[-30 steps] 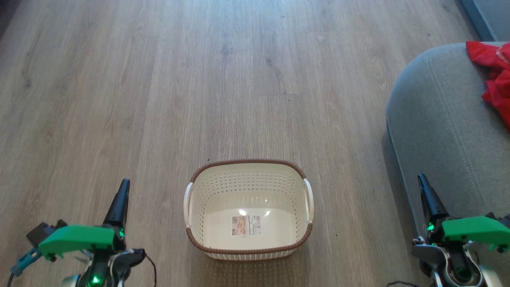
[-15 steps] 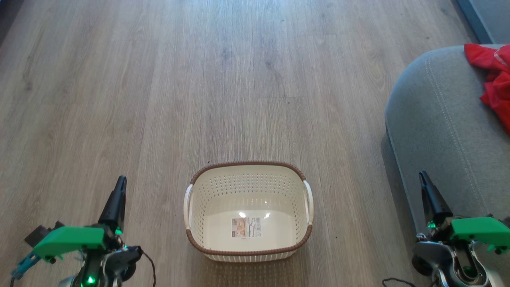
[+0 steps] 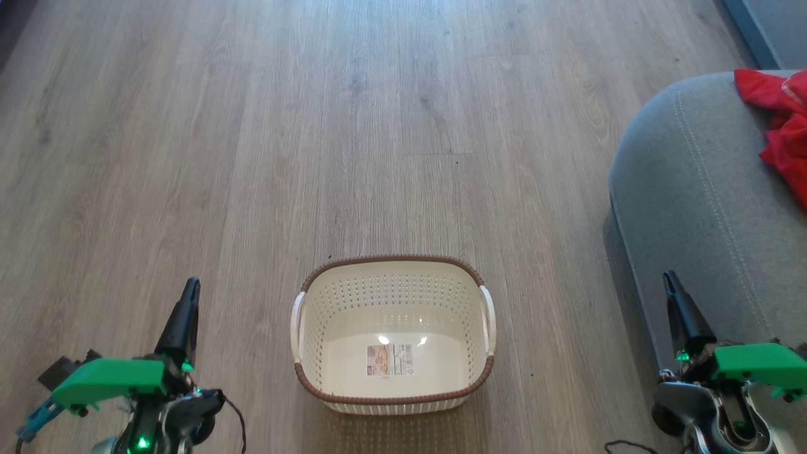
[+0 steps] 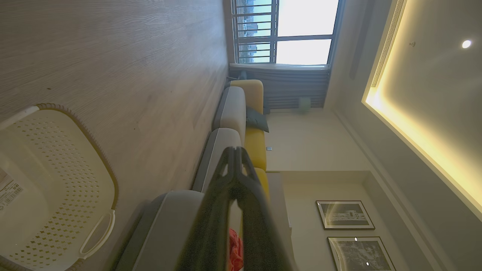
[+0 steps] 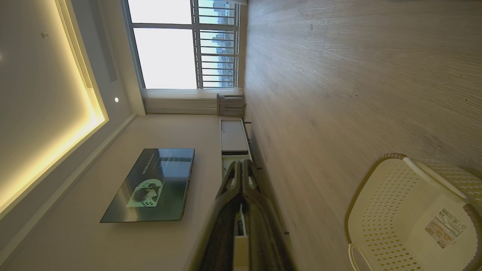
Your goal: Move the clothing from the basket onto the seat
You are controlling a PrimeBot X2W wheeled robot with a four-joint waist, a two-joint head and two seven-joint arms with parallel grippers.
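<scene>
Pale wood-plank floor (image 3: 315, 126) surrounds the small oval cream plastic basket (image 3: 391, 296) at the head view's lower centre; bright red fabric clothing (image 3: 782, 120), cut off at right, lies on the large grey upholstered seat (image 3: 687, 189). The left gripper (image 3: 191, 287) and right gripper (image 3: 669, 280) are clenched, empty. Left wrist view: dark fingers (image 4: 211, 226) hide most of the clothing. Right wrist view: basket cropped, lower right.

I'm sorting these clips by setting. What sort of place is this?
Most likely a home living room: a grey and yellow sofa along one wall, a wall-mounted television above a low cabinet, and a wood-look floor.
</scene>
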